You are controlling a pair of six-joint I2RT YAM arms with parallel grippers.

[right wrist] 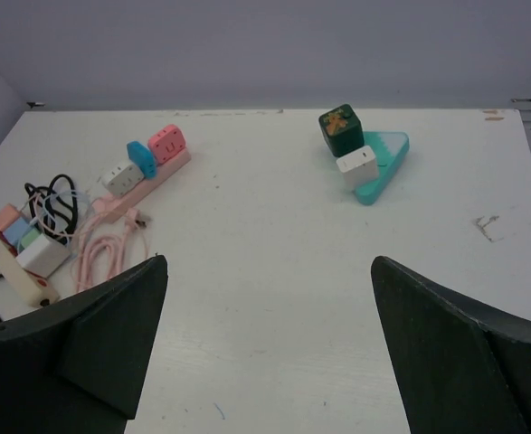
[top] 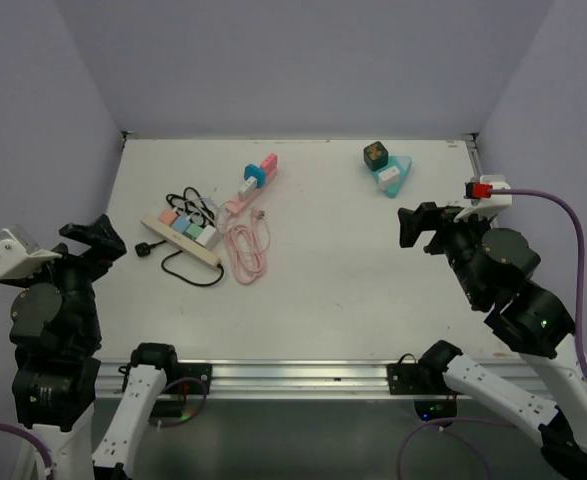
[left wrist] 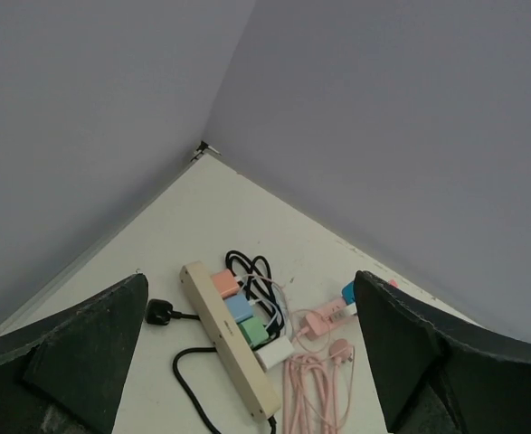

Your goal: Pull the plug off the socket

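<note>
Left wrist view has the left gripper [left wrist: 251, 276] hanging with fingers spread and empty. The cream power strip [left wrist: 247, 380] lies framed ahead between them, probably lined up for a reach. Seated in it are an orange plug [left wrist: 226, 283], blue plug [left wrist: 239, 307], green plug [left wrist: 253, 330] and white plug [left wrist: 274, 351]; I cannot tell which is meant. Likewise released, the right gripper [right wrist: 270, 259] faces a teal socket block [right wrist: 387, 154] beyond its fingers, carrying a white adapter [right wrist: 356, 165] and green cube [right wrist: 341, 129].

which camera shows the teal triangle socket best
The right wrist view: the teal socket is far off but unblocked, with the green cube and white plug clearly on it. The top external view shows the teal socket small, at far right. The left wrist view misses it.
</note>
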